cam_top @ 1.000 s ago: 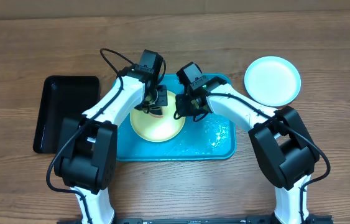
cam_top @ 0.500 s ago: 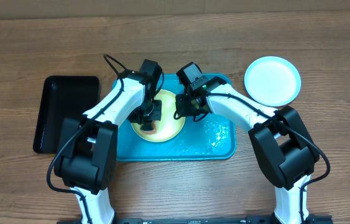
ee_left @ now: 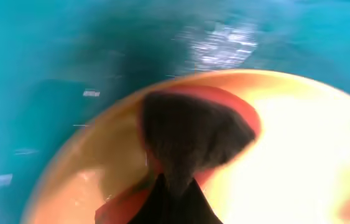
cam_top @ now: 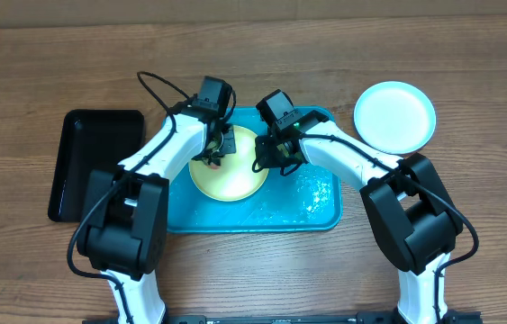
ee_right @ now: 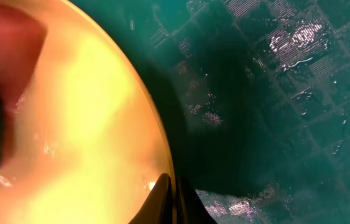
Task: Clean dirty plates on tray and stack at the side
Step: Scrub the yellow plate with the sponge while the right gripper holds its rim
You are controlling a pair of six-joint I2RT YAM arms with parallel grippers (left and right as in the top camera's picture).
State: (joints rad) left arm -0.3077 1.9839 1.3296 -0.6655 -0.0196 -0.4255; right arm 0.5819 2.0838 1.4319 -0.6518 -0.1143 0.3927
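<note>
The yellow-green plate [cam_top: 230,180] lies on the turquoise tray [cam_top: 321,216], left of its middle. My left gripper [cam_top: 215,153] is shut on a red and dark grey sponge [ee_left: 193,130] and presses it on the plate's far left part [ee_left: 299,155]. My right gripper [cam_top: 262,162] is shut on the plate's right rim [ee_right: 156,124], fingers pinched over the edge [ee_right: 173,190]. The white plate [cam_top: 394,115] lies on the table to the right of the tray. I cannot make out the light cyan plate.
A smaller black tray [cam_top: 94,162] lies on the table left of the turquoise one. The tray's right half [ee_right: 274,93] is wet and glinting. The wooden table [cam_top: 469,225] extends around both trays.
My left gripper moved only slightly with the sponge on the plate's left part. The right gripper kept its hold on the rim and did not move.
</note>
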